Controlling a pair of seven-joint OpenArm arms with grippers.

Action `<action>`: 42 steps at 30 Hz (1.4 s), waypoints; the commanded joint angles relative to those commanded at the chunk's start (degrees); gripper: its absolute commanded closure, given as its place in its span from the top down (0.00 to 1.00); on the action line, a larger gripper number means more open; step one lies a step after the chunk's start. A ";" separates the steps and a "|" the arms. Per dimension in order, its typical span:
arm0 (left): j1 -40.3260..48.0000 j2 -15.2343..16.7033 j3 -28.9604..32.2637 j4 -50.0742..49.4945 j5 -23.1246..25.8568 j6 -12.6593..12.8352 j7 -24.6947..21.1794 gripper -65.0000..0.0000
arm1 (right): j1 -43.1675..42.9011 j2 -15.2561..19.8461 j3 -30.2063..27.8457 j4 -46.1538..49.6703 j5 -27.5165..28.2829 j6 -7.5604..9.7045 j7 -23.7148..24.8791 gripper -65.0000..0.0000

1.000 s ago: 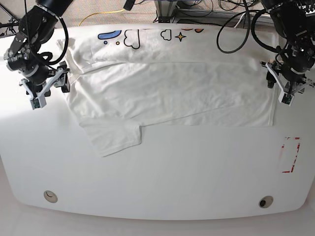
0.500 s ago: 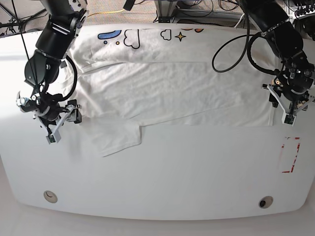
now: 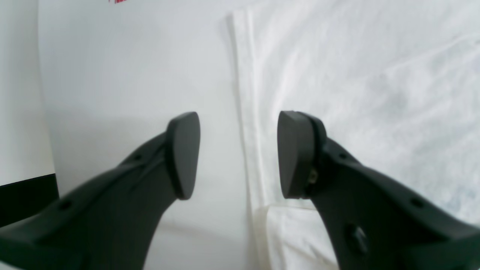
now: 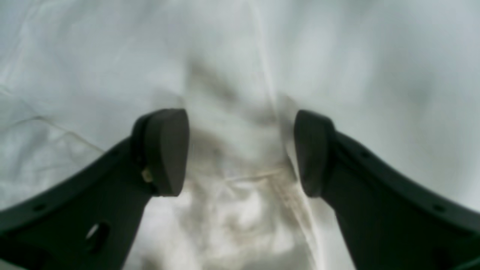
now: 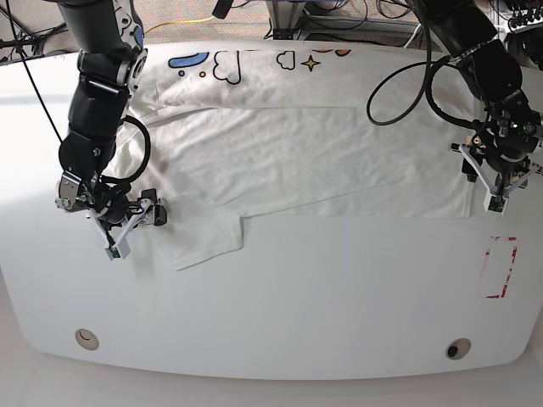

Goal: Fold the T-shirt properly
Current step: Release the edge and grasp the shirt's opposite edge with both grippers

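Observation:
The white T-shirt (image 5: pixel 297 153) lies flat across the table, its far edge folded over so the blue and orange print (image 5: pixel 225 64) shows at the back. One sleeve (image 5: pixel 199 237) sticks out at the front left. My right gripper (image 5: pixel 127 233) is open, low over the shirt's left edge by that sleeve. In the right wrist view it (image 4: pixel 240 150) hovers over white fabric (image 4: pixel 232 67) with a seam between the jaws. My left gripper (image 5: pixel 488 191) is open at the shirt's right hem. In the left wrist view it (image 3: pixel 240 153) straddles the hem edge of the shirt (image 3: pixel 356 93).
The white table (image 5: pixel 297 305) has a red-outlined rectangle (image 5: pixel 501 267) at the front right, beside my left gripper. Two round holes (image 5: pixel 86 339) (image 5: pixel 458 348) sit near the front edge. Cables and metal framing (image 5: pixel 339 17) lie behind the table.
My right gripper has moved toward the front along the shirt's left edge and come down by the sleeve. My left gripper has shifted slightly forward at the right hem. The shirt has not moved.

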 joint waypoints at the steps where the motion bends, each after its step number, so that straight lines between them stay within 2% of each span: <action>1: -0.62 0.00 -0.09 -0.62 0.00 0.00 -0.35 0.49 | -0.09 -0.18 0.00 -0.09 0.09 0.00 0.00 0.65; 4: -1.67 -0.09 0.00 -3.60 -0.09 0.00 -0.62 0.50 | -0.18 -1.67 0.00 -0.18 0.00 0.00 0.00 0.61; 5: -2.20 -0.26 0.00 -4.22 -0.18 0.00 -0.62 0.51 | -0.26 -1.76 0.00 -0.18 0.00 0.00 0.00 0.56; 7: -4.40 -0.97 0.00 -5.71 -0.26 0.00 -0.79 0.57 | -0.26 -2.02 0.00 -0.18 0.00 0.00 0.00 0.40; 8: -4.92 -0.97 -0.09 -6.33 -0.26 0.13 -1.14 0.58 | -0.26 -2.02 0.00 -0.18 0.00 0.00 0.00 0.36; 11: -6.68 -0.88 -0.09 -9.58 -0.09 3.21 -4.75 0.58 | -0.26 -2.11 0.00 -0.18 0.00 0.00 0.00 0.21; 15: -9.67 -0.88 0.09 -16.09 -0.09 6.64 -8.26 0.58 | -0.18 -2.11 0.00 -0.18 0.00 0.00 0.00 0.11; 17: -11.16 -0.97 0.09 -19.52 -0.09 6.81 -9.23 0.58 | -0.09 -2.11 0.00 -0.09 0.00 0.00 0.00 0.09; 20: -13.54 -2.73 0.00 -25.41 -0.09 6.90 -10.99 0.58 | -0.09 -2.02 0.00 0.00 0.00 0.00 0.00 0.07; 26: -15.38 -3.52 0.00 -31.74 -0.09 7.34 -14.51 0.58 | -0.18 -1.85 0.00 0.00 0.00 0.00 0.00 0.07; 28: -15.38 -3.87 0.00 -31.91 -0.09 9.71 -15.03 0.58 | -0.18 -1.67 0.00 0.00 0.00 0.00 0.00 0.07; 30: -15.38 -3.87 0.26 -33.58 -0.26 10.59 -16.18 0.58 | -0.18 -1.76 0.00 0.00 0.00 0.00 0.00 0.07; 37: -16.44 -4.13 0.26 -42.02 -0.35 10.59 -18.20 0.58 | -0.18 -1.85 0.00 0.09 0.09 0.00 0.00 0.07; 40: -16.44 -4.04 0.35 -42.73 -0.44 10.59 -18.55 0.58 | -0.18 -1.85 0.00 0.18 0.09 0.00 0.00 0.07; 42: -16.44 -3.87 0.35 -42.64 -0.44 9.27 -18.46 0.57 | -0.18 -1.85 0.00 1.93 0.09 0.00 -0.09 0.07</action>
